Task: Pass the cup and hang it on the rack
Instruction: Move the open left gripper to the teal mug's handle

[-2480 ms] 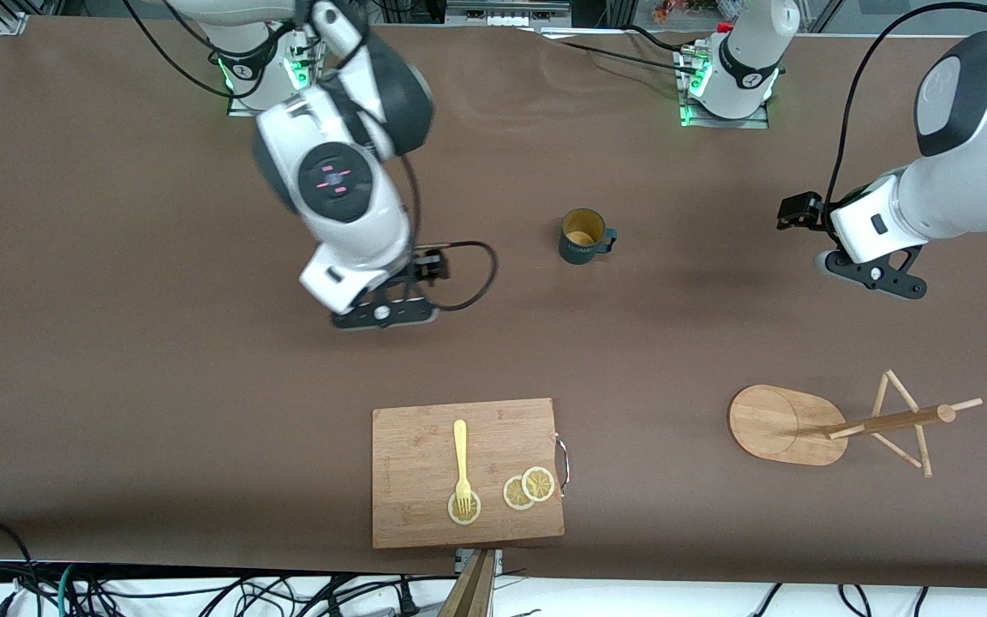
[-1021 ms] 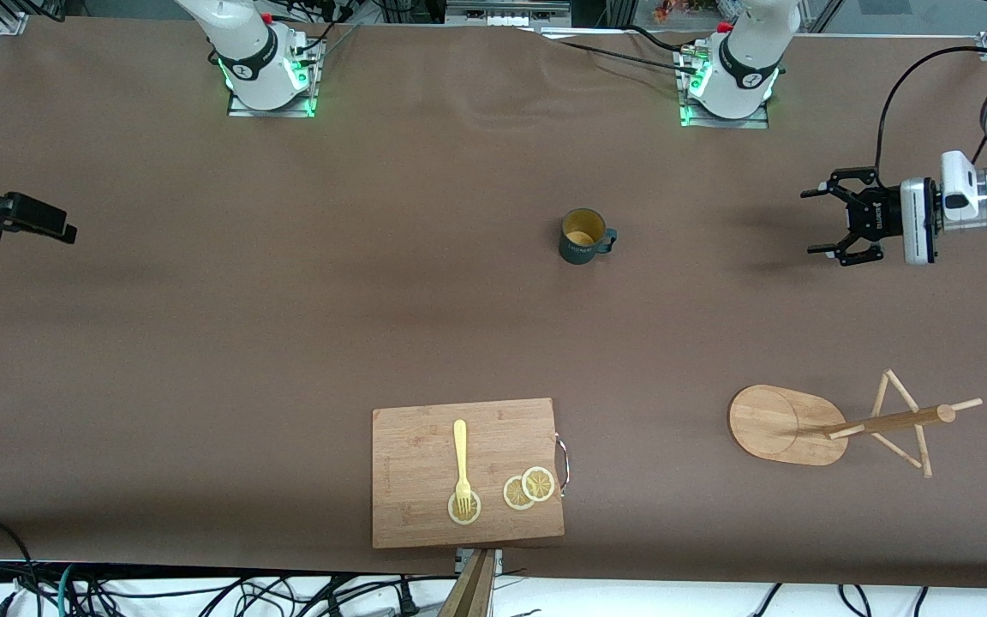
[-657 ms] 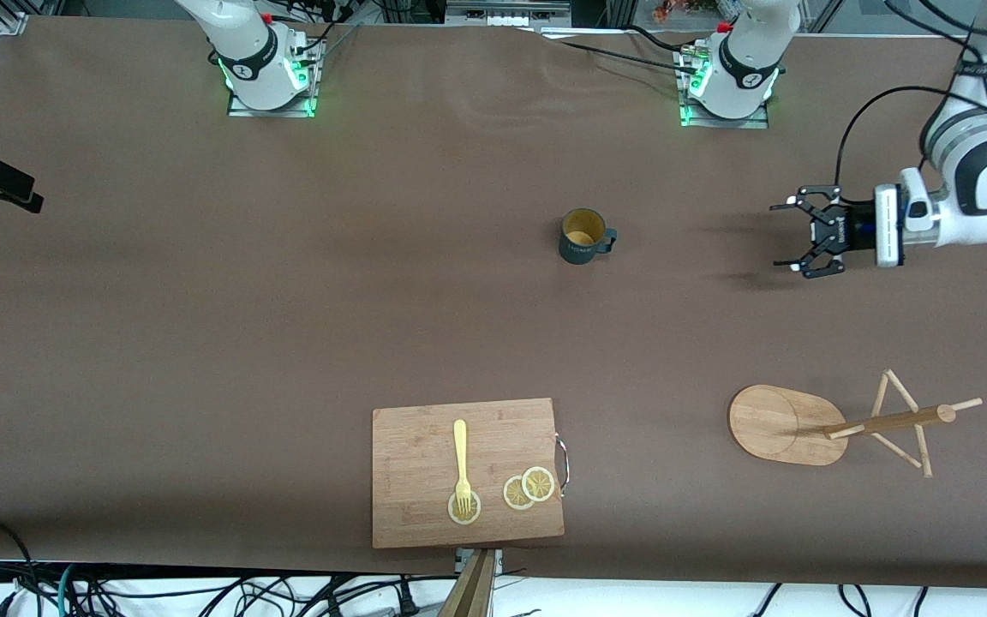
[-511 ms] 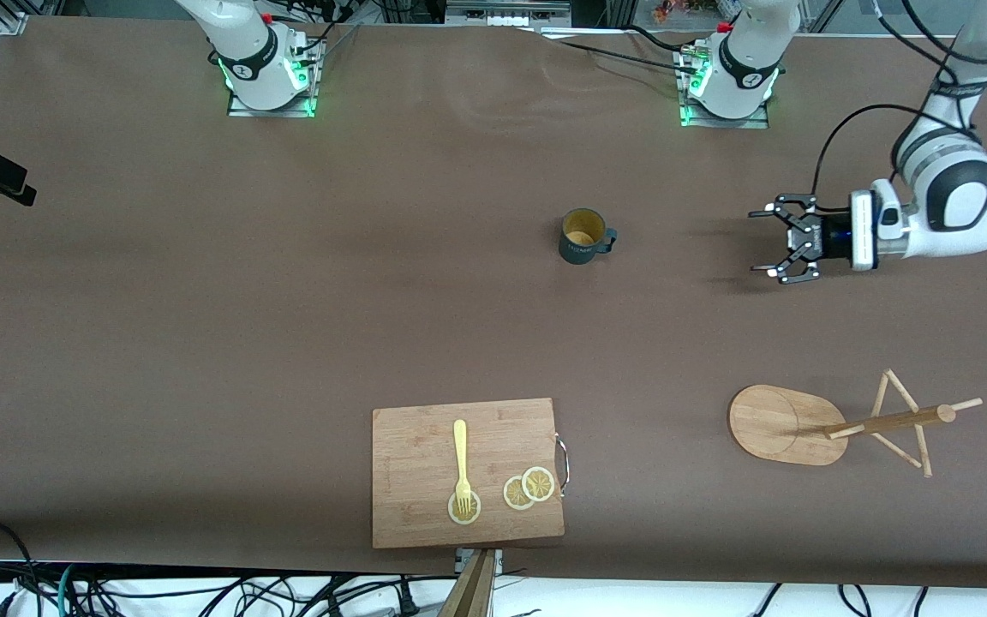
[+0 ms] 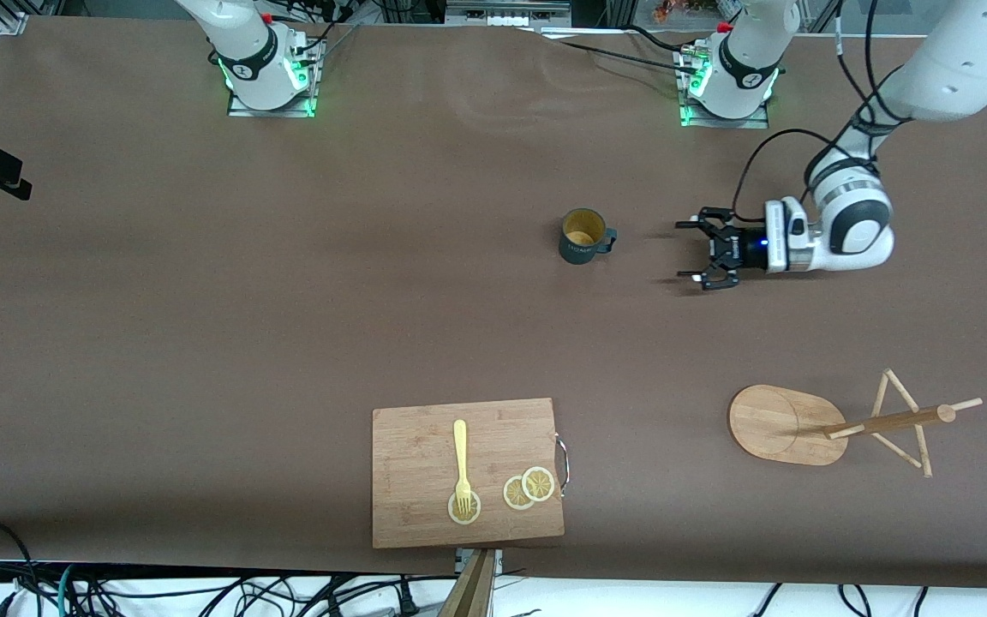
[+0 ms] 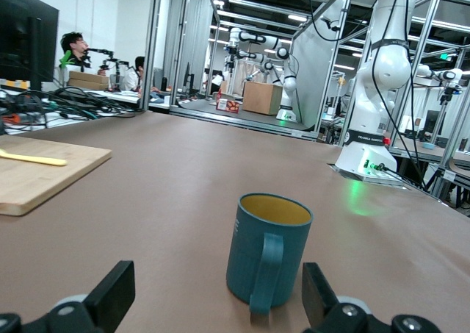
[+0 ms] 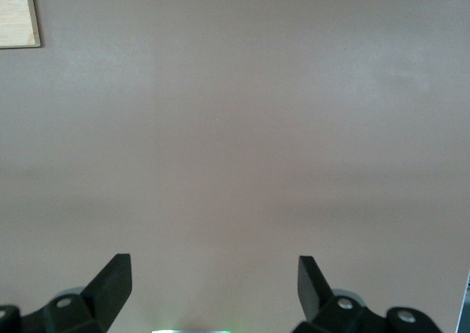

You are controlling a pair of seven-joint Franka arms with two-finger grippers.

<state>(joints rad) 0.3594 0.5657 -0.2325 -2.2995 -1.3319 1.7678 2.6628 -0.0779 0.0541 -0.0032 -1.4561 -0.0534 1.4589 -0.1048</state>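
While the cup [image 5: 584, 236] stands upright mid-table, handle toward the left gripper [image 5: 699, 252], that gripper sits low beside it, fingers spread and empty; the right gripper [image 7: 213, 278], likewise spread, waits over bare table; rack [image 5: 789, 424] nearer the camera

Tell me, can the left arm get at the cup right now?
Probably yes: the left gripper is open, level with the cup, the handle faces it, and only bare table lies between.
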